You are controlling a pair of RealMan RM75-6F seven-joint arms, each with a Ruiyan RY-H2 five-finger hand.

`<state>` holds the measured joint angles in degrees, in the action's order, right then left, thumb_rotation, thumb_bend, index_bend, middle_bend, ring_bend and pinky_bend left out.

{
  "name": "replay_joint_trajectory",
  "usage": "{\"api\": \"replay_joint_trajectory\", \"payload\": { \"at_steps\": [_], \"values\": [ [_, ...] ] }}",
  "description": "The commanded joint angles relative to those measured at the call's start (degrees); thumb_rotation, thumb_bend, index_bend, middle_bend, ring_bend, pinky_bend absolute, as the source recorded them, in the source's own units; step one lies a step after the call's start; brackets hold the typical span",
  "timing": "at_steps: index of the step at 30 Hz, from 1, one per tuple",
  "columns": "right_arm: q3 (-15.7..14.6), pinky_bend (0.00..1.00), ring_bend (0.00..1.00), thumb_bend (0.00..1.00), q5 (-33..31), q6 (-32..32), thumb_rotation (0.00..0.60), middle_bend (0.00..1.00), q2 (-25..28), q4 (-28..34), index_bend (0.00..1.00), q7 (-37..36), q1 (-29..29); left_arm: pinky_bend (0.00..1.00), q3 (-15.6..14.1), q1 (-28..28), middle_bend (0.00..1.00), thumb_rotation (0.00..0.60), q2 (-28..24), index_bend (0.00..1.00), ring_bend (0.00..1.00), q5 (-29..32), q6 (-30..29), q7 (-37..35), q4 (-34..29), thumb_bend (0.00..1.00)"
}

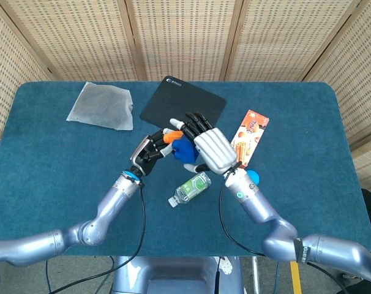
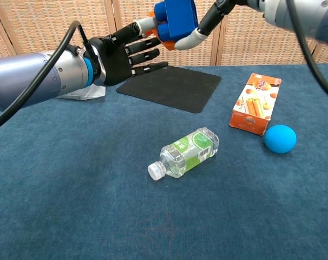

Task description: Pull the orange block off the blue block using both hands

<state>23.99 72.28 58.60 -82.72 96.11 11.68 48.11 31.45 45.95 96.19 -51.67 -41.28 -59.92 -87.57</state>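
Note:
The blue block (image 1: 182, 149) hangs in the air over the table's middle, with the orange block (image 1: 169, 136) stuck on its left side. My left hand (image 1: 150, 153) pinches the orange block while its other fingers stay spread. My right hand (image 1: 210, 147) lies over the blue block from the right, fingers stretched out above it. In the chest view the blue block (image 2: 177, 19) sits at the top edge, the orange block (image 2: 153, 30) peeks out behind it, the left hand (image 2: 123, 51) reaches in from the left, and the right hand's thumb touches the block's lower right corner.
A plastic bottle (image 1: 190, 188) lies on the blue cloth below the hands. A snack box (image 1: 251, 136) and a blue ball (image 2: 280, 138) are to the right. A black mat (image 1: 173, 101) and a white cloth (image 1: 101, 105) lie at the back.

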Motion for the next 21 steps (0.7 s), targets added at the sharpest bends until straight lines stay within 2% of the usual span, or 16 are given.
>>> {"api": "replay_joint_trajectory", "payload": {
  "at_steps": [1, 2, 4, 8, 16, 21],
  "values": [
    [-0.02, 0.09, 0.17, 0.00, 0.13, 1.90, 0.600, 0.44, -1.45, -1.31, 0.37, 0.47, 0.52, 0.17, 0.35, -0.26, 0.67, 0.600, 0.03, 0.65, 0.59, 0.10, 0.21, 0.37, -0.09, 0.45],
    [-0.05, 0.12, 0.25, 0.00, 0.31, 2.36, 0.600, 0.52, -1.72, -1.60, 0.44, 0.49, 0.56, 0.17, 0.44, -0.32, 0.67, 0.600, 0.03, 0.65, 0.59, 0.14, 0.35, 0.43, -0.13, 0.45],
    [-0.09, 0.17, 0.35, 0.02, 1.35, 4.45, 0.600, 0.60, -2.79, -3.05, 0.51, 0.73, 0.64, 0.17, 0.62, -0.56, 0.67, 0.600, 0.00, 0.65, 0.59, 0.12, 0.75, 0.70, -0.17, 0.45],
    [-0.17, 0.22, 0.46, 0.10, 2.10, 6.65, 0.600, 0.65, -3.37, -4.87, 0.55, -0.01, 0.29, 0.17, 0.74, -0.98, 0.67, 0.600, 0.11, 0.65, 0.59, 0.22, 1.36, 1.06, 0.22, 0.45],
    [0.28, 0.25, 0.49, 0.13, 3.04, 9.00, 0.600, 0.67, -0.96, -6.29, 0.57, -3.66, -1.18, 0.16, 1.37, -2.28, 0.67, 0.600, -0.96, 0.65, 0.59, 0.06, 2.76, 1.21, 2.19, 0.45],
    [-0.59, 0.25, 0.49, 0.13, 4.07, 9.79, 0.600, 0.67, 2.69, -8.99, 0.57, -5.60, -3.21, 0.15, 1.66, -3.61, 0.67, 0.600, -3.88, 0.65, 0.59, -2.18, 3.36, 2.49, 5.60, 0.45]
  ]
}}
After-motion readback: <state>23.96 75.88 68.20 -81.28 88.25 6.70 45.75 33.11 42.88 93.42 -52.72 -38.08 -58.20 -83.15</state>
